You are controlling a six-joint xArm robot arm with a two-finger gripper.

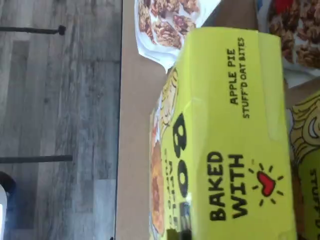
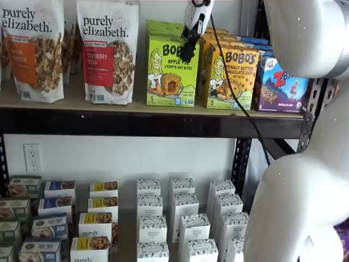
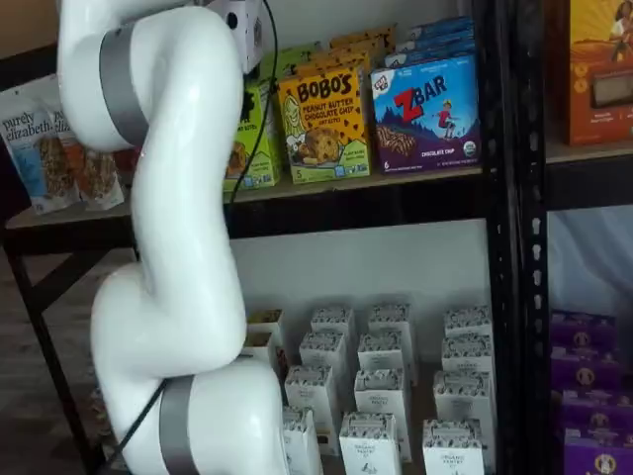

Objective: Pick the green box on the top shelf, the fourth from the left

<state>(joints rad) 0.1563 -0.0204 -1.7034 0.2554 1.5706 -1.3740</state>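
The green box is a lime-green Bobo's Apple Pie carton standing on the top shelf, with more green cartons behind it. My gripper hangs from above at the box's upper right edge, its black fingers in front of the upper right of the box's front; no gap between them shows. In the wrist view the green box fills most of the picture, seen close with "BAKED WITH" and "APPLE PIE" on it, on the tan shelf board. In a shelf view the green box is partly hidden by my arm.
A yellow-orange Bobo's peanut butter carton stands tight on the green box's right, then a blue ZBar carton. Granola bags stand on its left. Small white cartons fill the lower level. The white arm stands before the shelves.
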